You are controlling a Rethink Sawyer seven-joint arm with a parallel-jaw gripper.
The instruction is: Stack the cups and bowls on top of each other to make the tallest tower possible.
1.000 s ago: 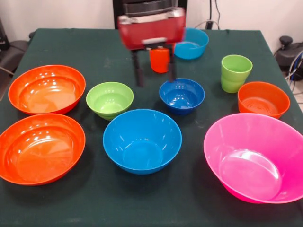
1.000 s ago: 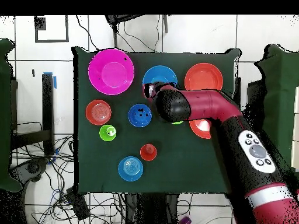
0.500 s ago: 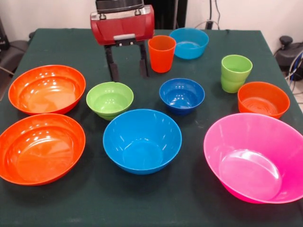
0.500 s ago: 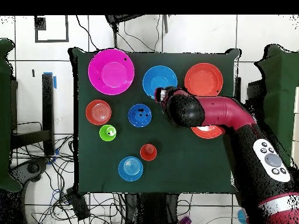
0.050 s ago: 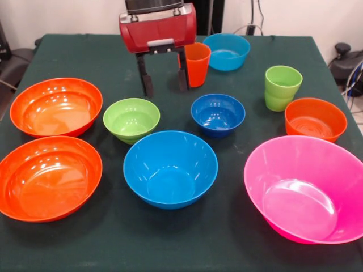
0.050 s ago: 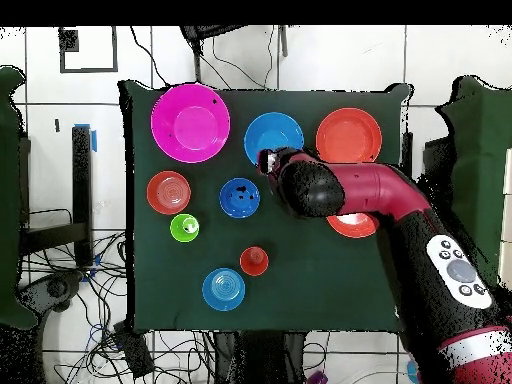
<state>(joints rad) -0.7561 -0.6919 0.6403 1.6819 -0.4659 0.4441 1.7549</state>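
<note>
Green-clothed table holds empty bowls, open gripper above.

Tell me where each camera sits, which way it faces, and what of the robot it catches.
Front view: across the table, facing the robot; shows cups and bowls, and the open gripper hanging beside the orange cup.
Overhead view: above the table, looking straight down; shows the red arm reaching in from bottom right.
Shared: the pink bowl and large blue bowl, turned half round between views.
</note>
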